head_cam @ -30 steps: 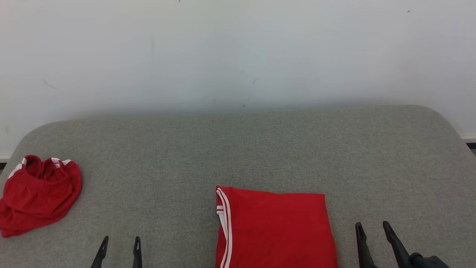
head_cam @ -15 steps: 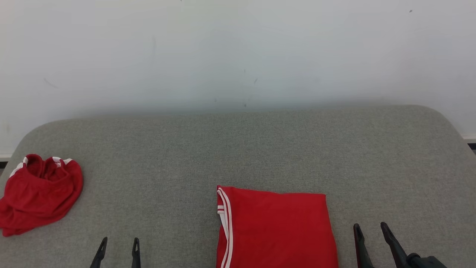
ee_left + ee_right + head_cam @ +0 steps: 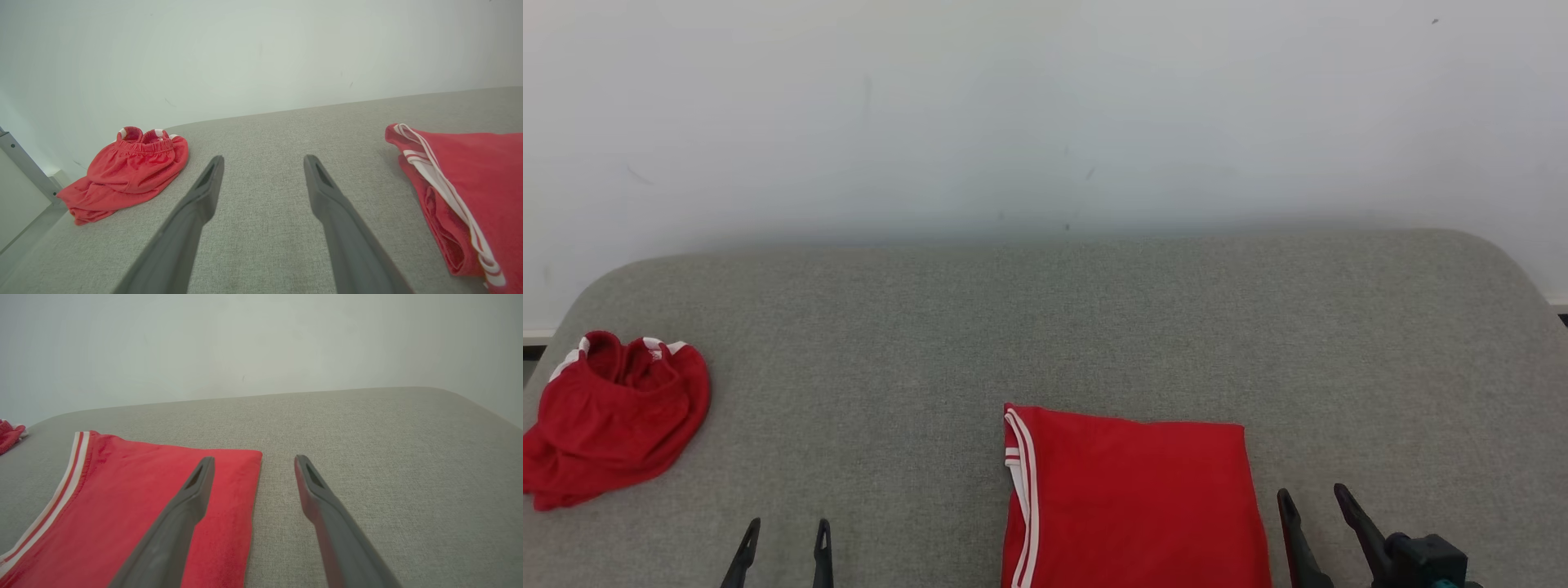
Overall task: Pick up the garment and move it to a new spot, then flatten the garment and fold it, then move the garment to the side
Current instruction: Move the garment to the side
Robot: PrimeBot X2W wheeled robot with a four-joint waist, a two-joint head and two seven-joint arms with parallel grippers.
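Now, with our left gripper point(image 3: 788, 523) and right gripper point(image 3: 1312, 491) both spread and empty, we should pinch every layer at one edge of the folded garment point(image 3: 1131, 498)

Grey upholstered surface point(image 3: 1045, 327) against white wall point(image 3: 1045, 106)

No text, label, brand, number or sign can be read. The folded red garment point(image 3: 1131, 498) at near centre bears plain white stripes on its left edge. The crumpled red garment point(image 3: 609, 416) at left has white trim.
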